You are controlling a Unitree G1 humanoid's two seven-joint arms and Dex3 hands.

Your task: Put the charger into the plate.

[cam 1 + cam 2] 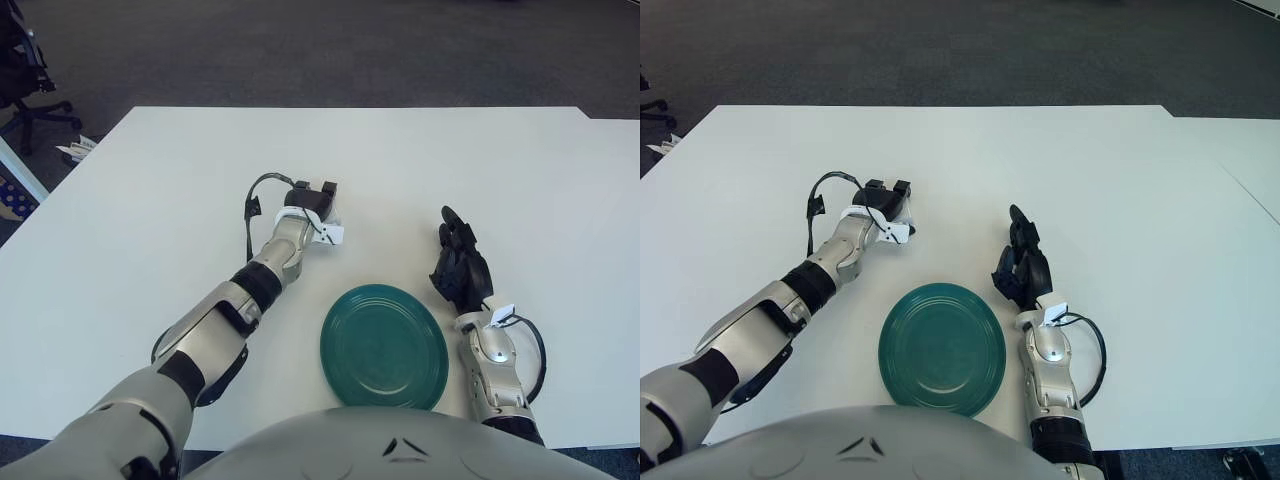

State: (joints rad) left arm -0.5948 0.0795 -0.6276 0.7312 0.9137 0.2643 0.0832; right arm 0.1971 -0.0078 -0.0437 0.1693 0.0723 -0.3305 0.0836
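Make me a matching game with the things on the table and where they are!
Things:
1. plate
2. left hand
3. right hand
4. office chair

Places:
a. right of the plate, above the white table
b. on the dark floor, beyond the table's far left corner
c. at the table's near edge, between the two arms
d. out over the middle of the table, beyond the plate and to its left

Pairs: 1-c, 2-d, 3-a, 4-b
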